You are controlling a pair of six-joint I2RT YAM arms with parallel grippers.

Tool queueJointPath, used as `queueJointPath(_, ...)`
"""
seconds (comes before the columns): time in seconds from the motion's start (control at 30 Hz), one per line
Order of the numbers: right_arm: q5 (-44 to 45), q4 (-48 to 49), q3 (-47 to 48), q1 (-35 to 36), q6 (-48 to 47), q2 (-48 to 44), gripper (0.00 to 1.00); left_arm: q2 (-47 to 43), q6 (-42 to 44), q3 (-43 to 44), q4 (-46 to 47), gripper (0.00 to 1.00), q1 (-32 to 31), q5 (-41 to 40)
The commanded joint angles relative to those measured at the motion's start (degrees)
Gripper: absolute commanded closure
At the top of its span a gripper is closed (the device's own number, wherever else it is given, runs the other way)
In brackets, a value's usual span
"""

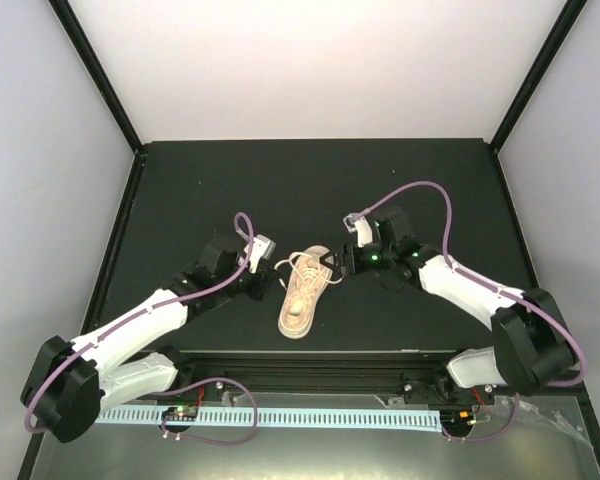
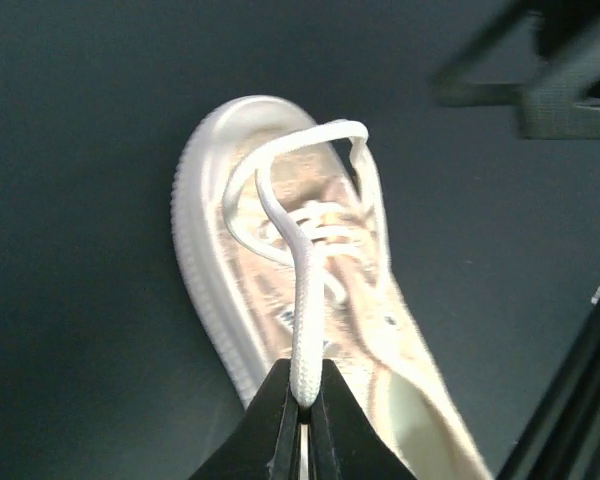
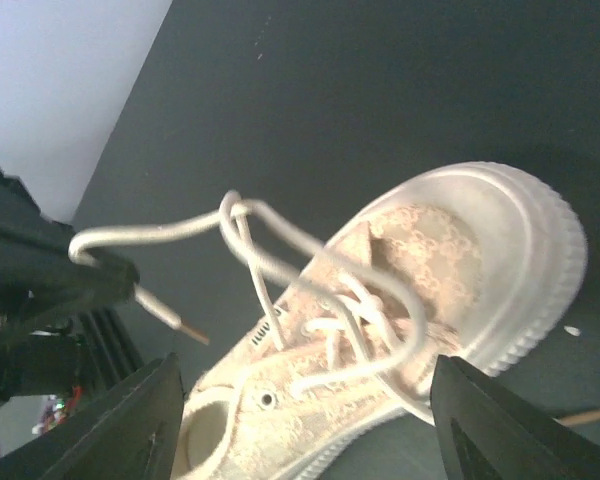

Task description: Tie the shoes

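The beige sneaker (image 1: 299,298) lies on the black table, toe toward the far edge. It also shows in the left wrist view (image 2: 270,270) and the right wrist view (image 3: 420,300). My left gripper (image 1: 270,276) is just left of the shoe, shut on an off-white lace (image 2: 303,300) that rises slack from the eyelets and loops over the toe. In the right wrist view that lace (image 3: 150,235) runs to the left gripper (image 3: 50,285), its tip sticking out. My right gripper (image 1: 334,266) is open and empty, its jaws wide apart (image 3: 305,440) above the shoe's side near the toe.
The table's near edge carries a black rail (image 1: 300,365) and a white slotted strip (image 1: 310,415). White walls and black frame posts (image 1: 95,70) enclose the back and sides. A loose lace tip (image 3: 585,415) lies on the table beside the toe.
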Motion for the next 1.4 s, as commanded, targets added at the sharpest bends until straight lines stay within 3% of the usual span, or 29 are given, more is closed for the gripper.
queueJointPath(0.0,4.8,3.9,-5.8,-1.6,-0.1,-4.7,0.29,1.9,0.2,2.1,-3.6,0.99,4.0,2.7)
queueJointPath(0.27,6.7,11.7,-15.7,0.4,-4.0,-8.3,0.46,4.2,1.9,2.5,-3.4,0.98,6.3,5.7)
queueJointPath(0.73,15.1,6.0,-5.9,7.5,-14.1,6.5,0.58,5.3,2.1,2.9,-3.2,0.98,7.4,6.2)
queueJointPath(0.87,16.3,5.7,-5.4,7.6,-14.6,8.3,0.65,5.4,2.4,3.2,-3.4,0.99,7.8,6.4)
queueJointPath(1.07,18.2,4.9,-6.5,7.7,-12.4,7.5,0.96,5.3,2.1,3.2,-3.4,0.98,9.0,5.5)
queueJointPath(1.27,25.9,-0.1,-10.4,7.1,-4.6,-0.1,0.98,2.6,-0.8,-0.2,-1.7,0.98,14.0,4.5)
queueJointPath(1.37,28.4,-3.0,-14.2,3.2,2.1,-5.0,0.98,0.7,-2.9,-3.1,-0.3,0.98,17.3,4.4)
